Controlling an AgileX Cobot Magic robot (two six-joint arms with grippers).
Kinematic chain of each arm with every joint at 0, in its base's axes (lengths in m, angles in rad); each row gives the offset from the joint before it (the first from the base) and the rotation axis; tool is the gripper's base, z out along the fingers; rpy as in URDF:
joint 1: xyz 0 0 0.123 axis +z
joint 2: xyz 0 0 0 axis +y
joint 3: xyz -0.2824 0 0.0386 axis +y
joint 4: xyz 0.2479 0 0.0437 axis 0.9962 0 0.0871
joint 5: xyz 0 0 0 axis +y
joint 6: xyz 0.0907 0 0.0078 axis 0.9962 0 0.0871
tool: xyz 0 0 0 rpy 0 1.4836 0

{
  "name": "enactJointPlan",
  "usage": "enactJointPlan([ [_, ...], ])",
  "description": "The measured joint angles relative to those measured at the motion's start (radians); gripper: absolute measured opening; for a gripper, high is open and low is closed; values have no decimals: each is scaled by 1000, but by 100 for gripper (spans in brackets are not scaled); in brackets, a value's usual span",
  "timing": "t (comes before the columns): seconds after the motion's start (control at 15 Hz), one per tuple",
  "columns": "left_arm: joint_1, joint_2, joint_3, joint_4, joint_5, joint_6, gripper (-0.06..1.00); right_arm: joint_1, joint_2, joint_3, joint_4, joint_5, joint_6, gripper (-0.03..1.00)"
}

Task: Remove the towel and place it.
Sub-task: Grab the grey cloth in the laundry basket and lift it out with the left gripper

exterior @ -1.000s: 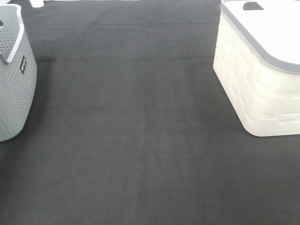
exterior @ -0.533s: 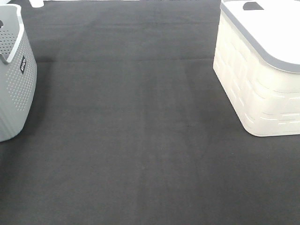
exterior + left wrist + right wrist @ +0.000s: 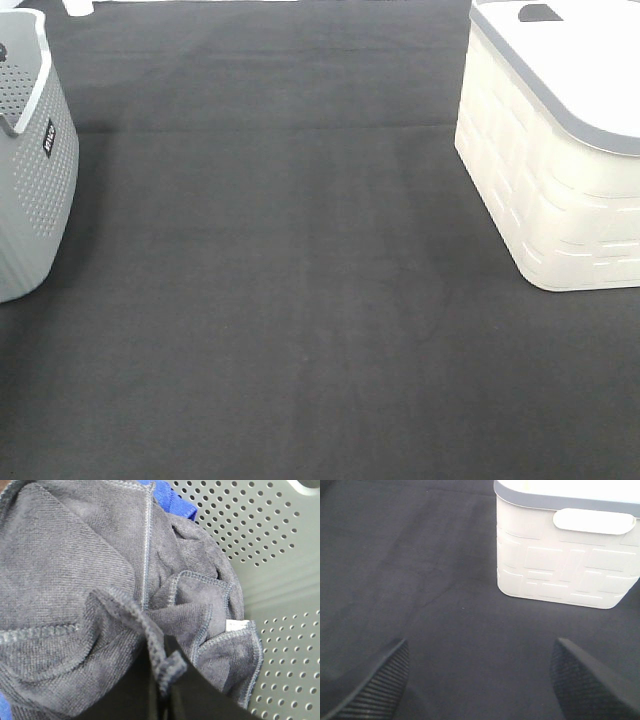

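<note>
The greyish-lavender microfibre towel lies crumpled inside the grey perforated plastic basket, heaped on a bright blue cloth that shows only at its edges. Its small white tag lies near the basket wall. The left gripper is in contact with it, its two dark fingers pinched on a raised, hemmed fold. So bunched, the towel has no clear long axis; the held ridge stands up between the jaws. In the high view that basket sits at about 9 o'clock on the black felt table cover, and the cream embossed plastic basket at about 2 o'clock; neither arm shows there, nor the towel. The right gripper hangs over bare felt with its ribbed fingers spread wide and nothing between them, facing the cream basket, well apart from the towel. The lift therefore looks to fall to the left arm, probably straight up through the basket's open top, then towards 3 o'clock over the felt.
</note>
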Motion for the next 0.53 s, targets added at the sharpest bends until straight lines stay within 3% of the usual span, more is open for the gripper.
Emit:
enactJointPlan([
  [0.53,-2,-239,0,-25,-8,239,0,0,0,0,0,0,0,76],
])
